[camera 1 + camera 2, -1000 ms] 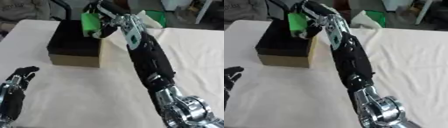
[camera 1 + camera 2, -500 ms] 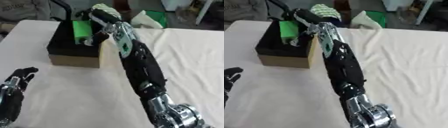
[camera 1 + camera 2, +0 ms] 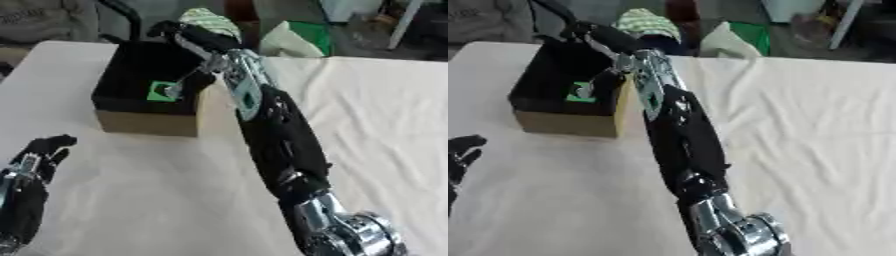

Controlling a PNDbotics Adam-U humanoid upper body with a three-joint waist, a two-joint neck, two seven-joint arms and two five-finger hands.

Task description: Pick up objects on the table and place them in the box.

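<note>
A cardboard box (image 3: 145, 123) with a black inside stands at the far left of the white table. A small green object (image 3: 160, 92) lies inside it, close to the front wall; only part of it shows. My right arm stretches across the table to the box. My right hand (image 3: 187, 36) hovers over the box's far right corner, its fingers spread, and one thin finger (image 3: 189, 78) points down toward the green object. My left hand (image 3: 38, 154) rests open at the lower left, fingers up, holding nothing.
A green and white bag (image 3: 298, 38) and a green striped cloth (image 3: 647, 22) lie beyond the table's far edge. A black bar (image 3: 128, 18) rises behind the box. Wrinkled white cloth (image 3: 815, 125) covers the table to the right of my arm.
The green object was in my right hand above the box; it has dropped out of the hand and now lies low inside the box. The left hand has not moved.
</note>
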